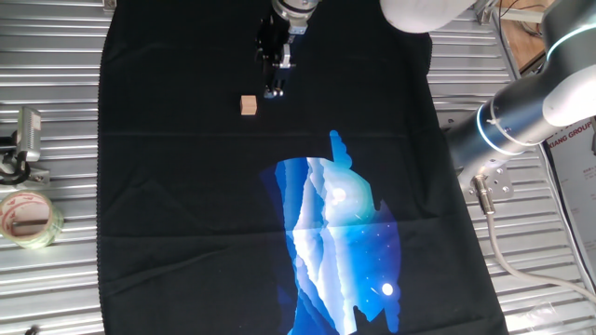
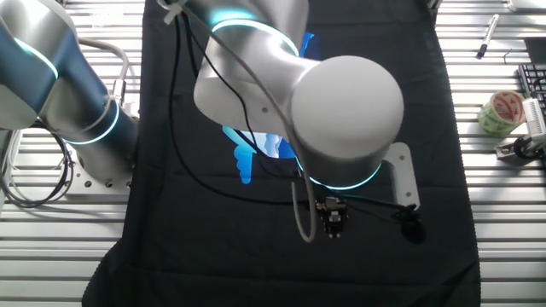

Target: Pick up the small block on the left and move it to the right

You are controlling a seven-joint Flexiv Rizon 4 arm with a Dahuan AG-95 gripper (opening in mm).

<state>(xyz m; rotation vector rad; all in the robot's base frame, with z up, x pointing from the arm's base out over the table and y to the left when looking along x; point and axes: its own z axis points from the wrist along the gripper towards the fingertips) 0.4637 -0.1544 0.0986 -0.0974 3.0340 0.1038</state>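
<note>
The small block (image 1: 248, 104) is a tiny light tan wooden cube lying on the black cloth (image 1: 168, 186) near its far edge. My gripper (image 1: 273, 91) hangs just right of the block and slightly beyond it, a small gap apart and not touching it. Its dark fingers point down at the cloth, look slightly apart and hold nothing. In the other fixed view the gripper (image 2: 331, 223) shows only partly under the big white wrist joint (image 2: 345, 115), and the block is hidden there.
A blue and white mountain print (image 1: 340, 242) covers the cloth's middle. A roll of clear tape (image 1: 28, 219) and a metal clip (image 1: 26, 140) lie on the slatted table at the left. The arm's base (image 1: 521, 112) stands at the right.
</note>
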